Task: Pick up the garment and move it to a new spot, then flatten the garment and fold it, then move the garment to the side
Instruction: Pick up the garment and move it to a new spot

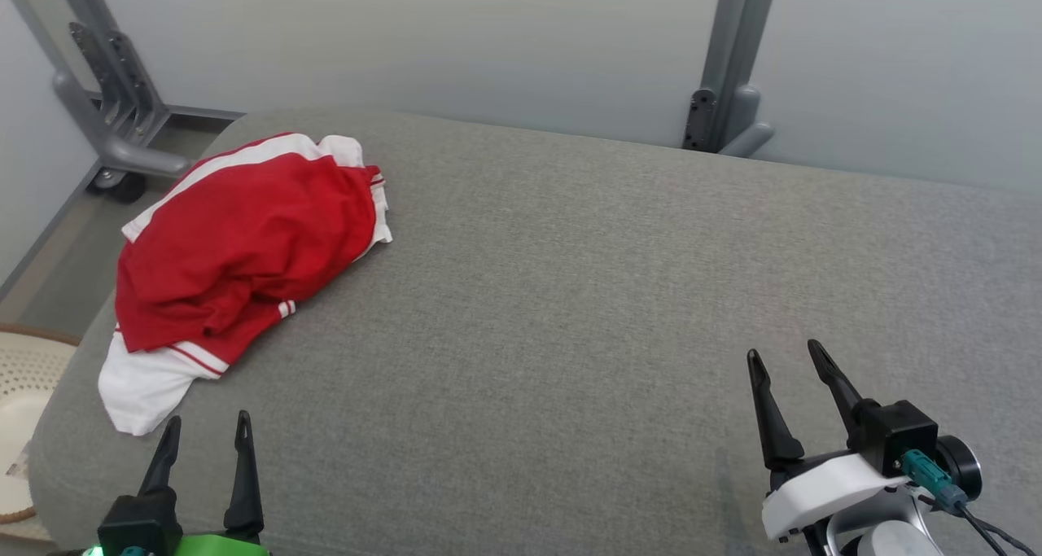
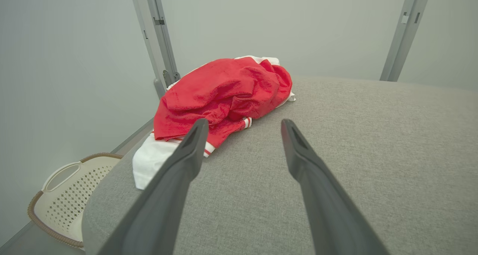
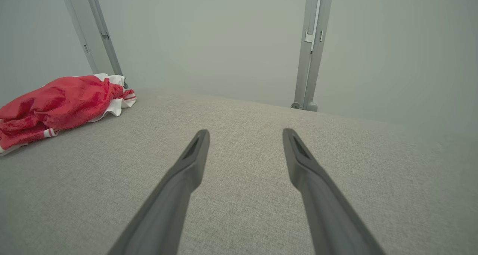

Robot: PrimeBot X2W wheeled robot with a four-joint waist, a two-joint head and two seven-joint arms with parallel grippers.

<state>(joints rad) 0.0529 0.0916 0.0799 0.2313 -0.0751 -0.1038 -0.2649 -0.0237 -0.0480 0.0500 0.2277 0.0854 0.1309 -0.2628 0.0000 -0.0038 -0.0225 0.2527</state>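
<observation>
Grey woven fabric is seen over the whole padded surface [image 1: 570,295], which has rounded corners and is placed in front of a pale wall [image 1: 448,35]. A red and white garment [image 1: 244,230] is found crumpled along the left edge of this surface, closer to the far left corner than to the near one. The red part is bunched on top in several folds. White parts with thin red stripes are shown at the far end and at the near end of it, and the near white end is spread flat close to the left edge. The left gripper [image 1: 207,419] is held by the near left corner with its two dark fingers apart, and nothing is caught between them. Its fingertips are directed at the near white end of the garment and are just beside it, but contact is not seen in the head view. The right gripper [image 1: 783,349] is held over bare fabric toward the near right corner, well apart from the garment. Its fingers are also spread, and nothing is gripped by them. A cream perforated basket [image 2: 63,195] with a brown rim is placed on the floor beside the left edge. Grey metal posts [image 1: 733,67] are seen behind the far edge.
</observation>
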